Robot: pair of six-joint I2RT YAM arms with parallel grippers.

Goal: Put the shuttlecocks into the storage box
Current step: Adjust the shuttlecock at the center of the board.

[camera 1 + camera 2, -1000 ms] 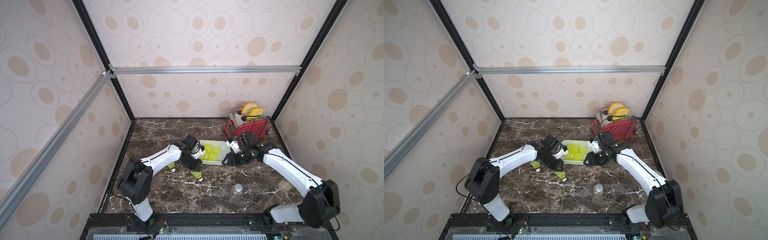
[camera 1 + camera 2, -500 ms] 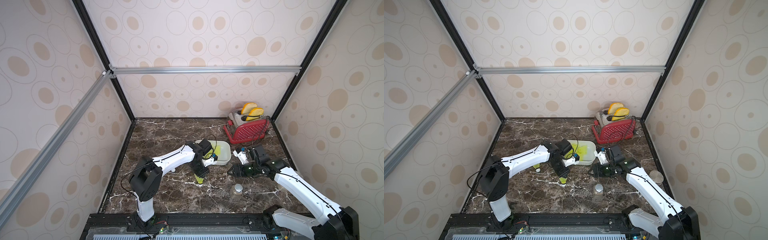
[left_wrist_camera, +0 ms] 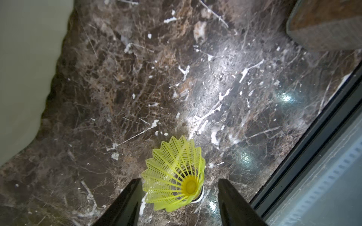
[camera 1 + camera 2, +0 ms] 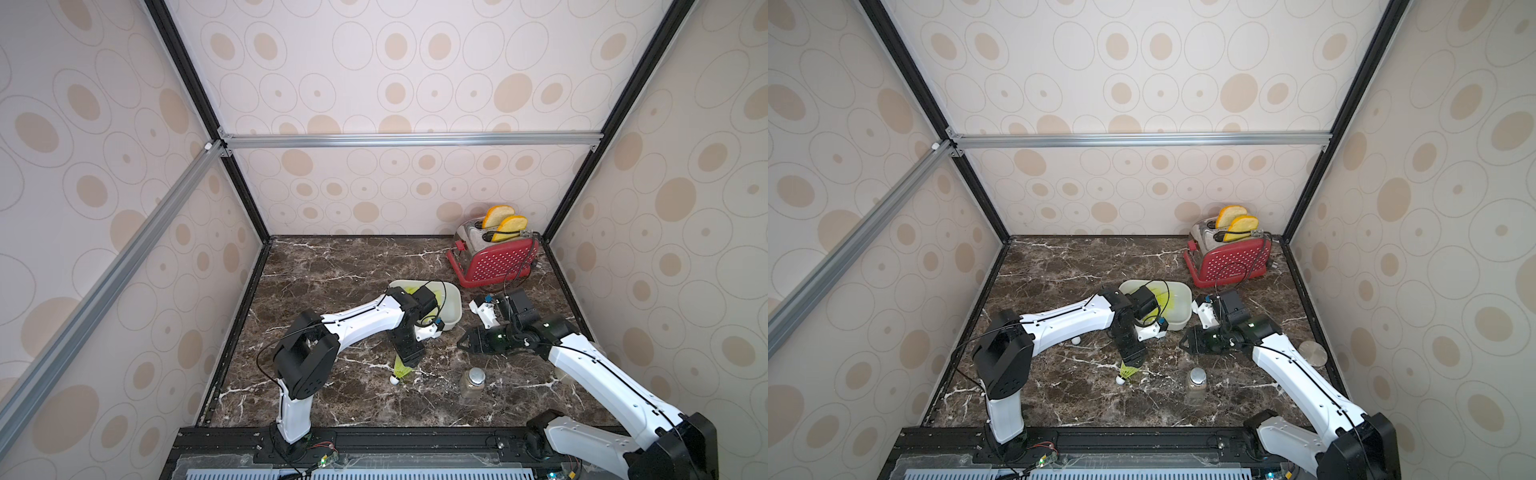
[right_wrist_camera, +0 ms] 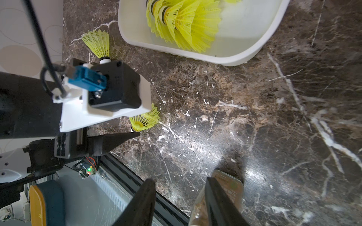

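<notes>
One shuttlecock (image 3: pixel 174 176) is straddled on the marble tabletop (image 3: pixel 195 78) by the left gripper (image 3: pixel 178 181), jaws parted — cork toward 7 o'clock in both top views. The storage box (image 4: pixel 455 309) lies at 1 o'clock; the right gripper (image 5: pixel 180 181) — narrowly parted, empty — is farther.

Robot lab test cell, not a real home: circle-print wallpaper panels (image 4: pixel 374 62) on black posts (image 4: pixel 199 83), with an aluminium rail (image 4: pixel 411 139) across. A white left arm (image 4: pixel 361 320) and right arm (image 4: pixel 602 374) stand on a black base rail (image 4: pixel 415 440) at 6 o'clock, over a dark marble counter (image 4: pixel 332 266). A red toaster (image 4: pixel 494 262) with bread at 1 o'clock adds a kitchen look.
</notes>
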